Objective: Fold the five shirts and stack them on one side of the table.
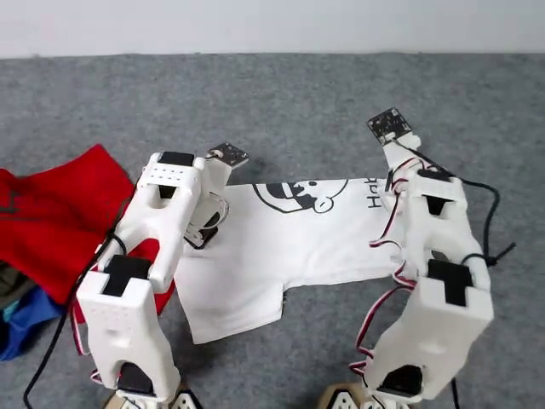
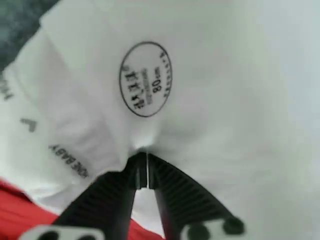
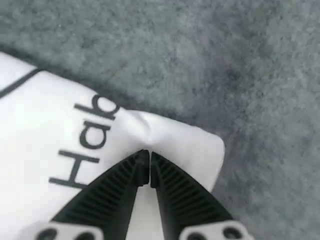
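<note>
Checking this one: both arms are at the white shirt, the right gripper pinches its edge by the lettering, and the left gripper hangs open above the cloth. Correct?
Not quite. The left gripper is not open: the left wrist view shows it shut on a pinch of the white shirt. The right gripper does pinch the edge by the lettering.

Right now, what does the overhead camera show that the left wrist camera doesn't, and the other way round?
Overhead extras: the left arm and the right arm, the panda print and a blue cloth. Left wrist extras: a round printed label, and the left gripper shut on a pinch of fabric. Shared: the white shirt, the red shirt beside it, and the grey table.
</note>
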`<state>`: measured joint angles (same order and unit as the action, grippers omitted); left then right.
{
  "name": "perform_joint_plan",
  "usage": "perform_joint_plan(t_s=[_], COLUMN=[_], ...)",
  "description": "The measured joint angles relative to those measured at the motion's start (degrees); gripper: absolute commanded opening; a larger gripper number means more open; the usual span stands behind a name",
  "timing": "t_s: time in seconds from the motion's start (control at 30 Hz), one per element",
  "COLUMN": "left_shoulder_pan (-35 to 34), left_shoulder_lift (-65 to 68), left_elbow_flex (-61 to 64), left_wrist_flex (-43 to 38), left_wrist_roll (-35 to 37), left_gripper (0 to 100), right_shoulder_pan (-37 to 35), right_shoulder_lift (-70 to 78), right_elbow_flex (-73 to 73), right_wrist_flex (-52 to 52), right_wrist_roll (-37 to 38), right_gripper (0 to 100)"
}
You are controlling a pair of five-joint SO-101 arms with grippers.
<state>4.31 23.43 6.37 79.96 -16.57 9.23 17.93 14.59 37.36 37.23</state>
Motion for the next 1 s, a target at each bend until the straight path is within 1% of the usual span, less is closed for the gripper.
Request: perform_joint_plan(t_s=[0.17,0.3,0.4,0.5,0.63,0.7,0.83,0.9,1.0], left_shoulder_pan=[0.00,0.00,-1.85,-7.03,-16.62,-21.71,-31.47,-35.60,-40.35], left_shoulder_lift=[-10.64,-19.52,-24.53,-28.48,-32.35,-34.29,-37.54,-38.15,-38.33], left_elbow_flex=[0.00,0.00,0.00,0.00,0.00,0.00,0.00,0.00,0.00], left_wrist_flex=[2.73,5.89,8.09,9.93,11.78,12.13,12.22,12.22,12.22], left_wrist_roll=[0.35,0.44,0.44,0.44,0.44,0.44,0.44,0.44,0.44], left_gripper=[1,1,1,1,1,1,1,1,1], right_shoulder_pan=[-0.62,-3.78,-7.21,-11.16,-17.85,-21.71,-32.00,-37.89,-45.63], right_shoulder_lift=[-8.97,-14.33,-16.88,-18.55,-19.87,-20.13,-20.13,-20.13,-20.13], right_elbow_flex=[0.00,0.00,0.00,0.00,0.00,0.00,0.00,0.00,0.00], right_wrist_flex=[8.97,16.44,22.95,29.45,36.66,39.65,46.07,49.32,50.99], right_wrist_roll=[-0.26,-0.26,-0.26,-0.26,-0.26,-0.26,-0.26,-0.26,-1.58], right_gripper=[1.5,1.5,1.5,1.5,2.0,6.1,22.0,24.7,24.7])
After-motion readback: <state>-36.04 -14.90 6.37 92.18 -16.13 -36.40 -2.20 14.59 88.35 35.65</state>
